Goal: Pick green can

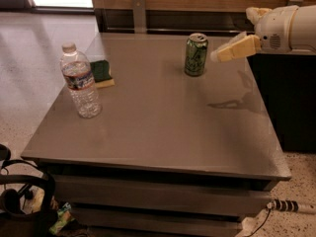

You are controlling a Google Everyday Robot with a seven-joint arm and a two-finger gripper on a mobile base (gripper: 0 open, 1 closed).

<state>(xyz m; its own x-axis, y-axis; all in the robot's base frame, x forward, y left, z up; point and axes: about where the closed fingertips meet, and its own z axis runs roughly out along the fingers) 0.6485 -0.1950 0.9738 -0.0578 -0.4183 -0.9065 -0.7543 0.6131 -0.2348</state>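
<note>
The green can (196,54) stands upright on the far middle of the grey table (163,127), with its silver top and pull tab showing. My gripper (218,56) comes in from the right on a white arm. It hovers above the table at about the can's height, a short gap to the can's right, and points at it. It touches nothing and holds nothing.
A clear plastic water bottle (80,82) stands at the table's left. A flat green-and-yellow sponge (101,73) lies just behind it. A dark cabinet (291,102) is right of the table. A bag and cables (24,196) lie on the floor at the front left.
</note>
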